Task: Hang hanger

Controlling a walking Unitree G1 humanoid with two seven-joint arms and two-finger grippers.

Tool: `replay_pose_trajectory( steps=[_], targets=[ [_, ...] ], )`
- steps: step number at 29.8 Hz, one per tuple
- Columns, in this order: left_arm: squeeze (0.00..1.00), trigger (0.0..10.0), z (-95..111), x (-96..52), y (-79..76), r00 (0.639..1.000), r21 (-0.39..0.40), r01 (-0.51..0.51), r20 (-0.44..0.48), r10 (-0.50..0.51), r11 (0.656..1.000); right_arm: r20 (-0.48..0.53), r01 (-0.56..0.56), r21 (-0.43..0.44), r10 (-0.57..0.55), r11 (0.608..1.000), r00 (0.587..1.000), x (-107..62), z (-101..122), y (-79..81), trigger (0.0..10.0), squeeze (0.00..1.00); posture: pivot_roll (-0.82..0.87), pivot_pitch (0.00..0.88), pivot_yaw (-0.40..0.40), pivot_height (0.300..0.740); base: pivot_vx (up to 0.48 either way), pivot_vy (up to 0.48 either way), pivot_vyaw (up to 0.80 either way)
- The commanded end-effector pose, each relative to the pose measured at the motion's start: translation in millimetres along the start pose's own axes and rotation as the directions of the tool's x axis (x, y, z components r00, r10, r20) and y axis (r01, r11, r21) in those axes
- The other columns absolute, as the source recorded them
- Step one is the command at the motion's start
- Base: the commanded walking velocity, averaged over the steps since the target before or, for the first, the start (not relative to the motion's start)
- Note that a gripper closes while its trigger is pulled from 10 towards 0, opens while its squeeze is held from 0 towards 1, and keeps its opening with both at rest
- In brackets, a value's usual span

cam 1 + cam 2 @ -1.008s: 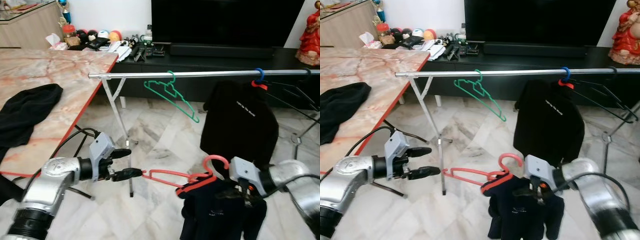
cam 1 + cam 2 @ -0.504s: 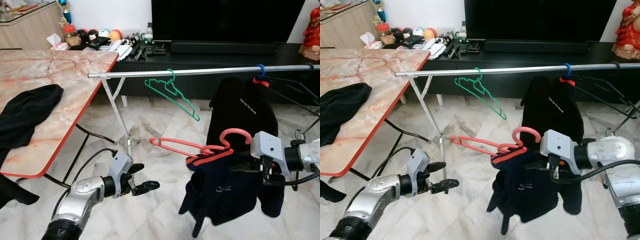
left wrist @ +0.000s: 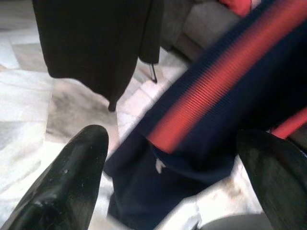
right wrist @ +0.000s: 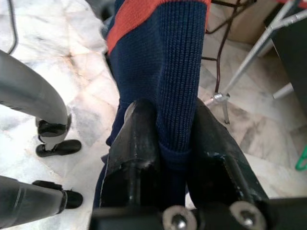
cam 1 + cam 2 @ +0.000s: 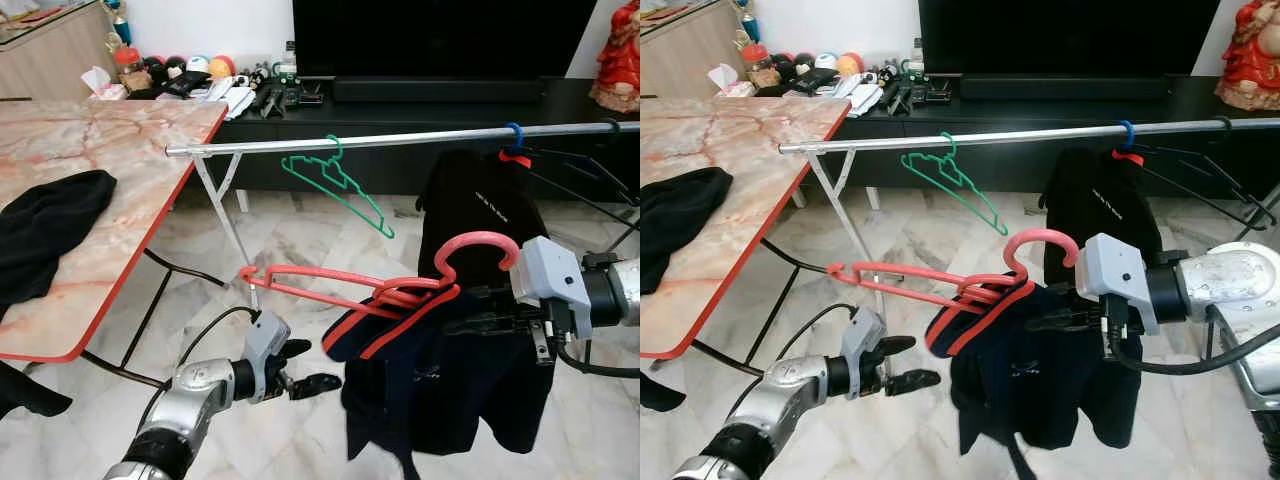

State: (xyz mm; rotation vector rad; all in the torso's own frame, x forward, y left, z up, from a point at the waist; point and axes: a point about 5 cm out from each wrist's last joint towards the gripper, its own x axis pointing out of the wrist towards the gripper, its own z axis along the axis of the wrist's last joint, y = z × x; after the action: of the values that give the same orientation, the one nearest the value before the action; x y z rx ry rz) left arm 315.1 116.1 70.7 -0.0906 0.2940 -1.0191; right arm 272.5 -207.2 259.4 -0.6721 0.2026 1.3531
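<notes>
A pink hanger (image 5: pixel 330 285) carries a navy sweater (image 5: pixel 440 390) with red trim. It hangs in the air below the silver rail (image 5: pixel 400 140), its hook up and its long arm pointing toward my left. My right gripper (image 5: pixel 468 310) is shut on the sweater's shoulder over the hanger, and the right wrist view shows the knit pinched between both fingers (image 4: pixel 139 124). My left gripper (image 5: pixel 318 365) is open, low over the floor under the hanger's free end, and touches nothing.
A green hanger (image 5: pixel 340 185) and a black shirt (image 5: pixel 480 200) hang on the rail, with black wire hangers (image 5: pixel 590 190) at its right end. The marble table (image 5: pixel 120 150) with a black garment (image 5: pixel 45 230) stands on the left. The rail's leg (image 5: pixel 225 215) is near my left arm.
My right gripper has lifted the hanger and sweater up toward the rail. My left gripper, at the hanger's end a second ago, has come away and dropped low.
</notes>
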Motion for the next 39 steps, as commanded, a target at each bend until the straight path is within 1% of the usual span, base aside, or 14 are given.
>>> replay_pose_trajectory(
  steps=[1,4,11,18,19,21,22,23,24,26,27,29,33,39],
  targets=[
    [0.0,10.0,-1,-1.7,2.6,1.0,-0.029,-0.004,0.015,0.004,1.0,0.029,0.003,-0.06,-0.001,0.998,1.0,-6.0,16,1.6,0.0,0.0,-0.13,0.116,0.059,0.74,0.0,0.0,0.0],
    [0.0,10.0,0,1.4,4.3,1.0,-0.041,-0.016,0.024,0.017,0.999,0.042,-0.005,-0.063,0.007,0.998,0.999,-5.6,20,3.9,0.0,0.0,-0.14,0.12,0.059,0.74,0.0,0.0,0.0],
    [0.0,10.0,12,2.7,11.5,0.996,-0.01,-0.043,0.08,0.043,0.999,0.042,-0.019,-0.069,0.022,0.997,0.999,-8.0,25,9.2,0.0,0.0,-0.15,0.128,0.06,0.74,0.0,0.0,0.0],
    [0.0,10.0,21,0.9,15.0,0.998,0.024,-0.004,0.061,0.002,1.0,0.034,-0.021,-0.057,0.023,0.998,0.999,-8.6,24,10.1,0.0,0.0,-0.16,0.132,0.061,0.74,0.0,0.0,0.0],
    [0.0,10.0,25,-2.2,18.0,0.999,0.105,-0.023,0.048,0.018,0.994,0.024,-0.023,-0.05,0.025,0.998,0.999,-10.2,22,10.6,0.0,0.0,-0.16,0.137,0.065,0.74,0.0,0.0,0.0],
    [0.0,10.0,31,-4.9,20.6,0.998,0.186,-0.05,0.05,0.042,0.981,0.011,-0.026,-0.047,0.026,0.999,1.0,-11.3,20,11.3,0.0,0.0,-0.16,0.139,0.065,0.74,0.0,0.0,0.0],
    [0.0,10.0,34,-7.8,21.1,0.998,0.287,-0.058,0.032,0.051,0.956,0.002,-0.029,-0.043,0.029,0.999,1.0,-11.6,18,12.0,0.0,0.0,-0.15,0.139,0.068,0.74,0.0,0.0,0.0],
    [0.0,10.0,34,-7.8,21.1,0.998,0.287,-0.058,0.032,0.051,0.956,0.002,-0.029,-0.043,0.029,0.999,1.0,-11.6,18,12.0,0.0,0.0,-0.15,0.139,0.068,0.74,0.0,0.0,0.0],
    [0.0,10.0,35,-9.3,20.3,0.999,0.351,-0.046,0.011,0.045,0.935,0.0,-0.031,-0.038,0.031,0.999,1.0,-11.6,17,12.5,0.0,0.0,-0.15,0.139,0.068,0.74,0.0,0.0,0.0],
    [0.0,10.0,35,-12.1,17.0,1.0,0.366,0.004,0.007,-0.007,0.931,-0.003,-0.029,-0.034,0.029,0.999,1.0,-11.6,16,12.2,0.0,0.0,-0.15,0.141,0.07,0.74,0.0,0.0,0.0],
    [0.0,10.0,36,-15.8,13.6,0.999,0.417,0.042,-0.004,-0.044,0.908,-0.01,-0.031,-0.032,0.031,0.999,0.999,-11.7,14,11.9,0.0,0.0,-0.14,0.144,0.072,0.74,0.0,0.0,0.0],
    [0.0,10.0,37,-17.7,12.1,0.999,0.468,0.041,0.0,-0.046,0.883,-0.016,-0.034,-0.032,0.033,0.999,0.999,-11.5,13,11.7,0.0,0.0,-0.14,0.144,0.072,0.74,0.0,0.0,0.0],
    [0.0,10.0,40,-16.3,7.4,0.997,0.53,0.025,0.048,-0.059,0.848,-0.022,-0.043,-0.035,0.042,0.998,0.999,-10.5,13,11.1,0.0,0.0,-0.14,0.14,0.071,0.74,0.0,0.0,0.0],
    [0.0,10.0,33,-4.6,-1.1,0.992,0.511,0.104,0.003,-0.122,0.853,-0.021,-0.052,-0.045,0.051,0.998,0.998,-9.4,15,11.7,0.0,0.0,-0.15,0.133,0.072,0.74,0.0,0.0,0.0]
  ],
)
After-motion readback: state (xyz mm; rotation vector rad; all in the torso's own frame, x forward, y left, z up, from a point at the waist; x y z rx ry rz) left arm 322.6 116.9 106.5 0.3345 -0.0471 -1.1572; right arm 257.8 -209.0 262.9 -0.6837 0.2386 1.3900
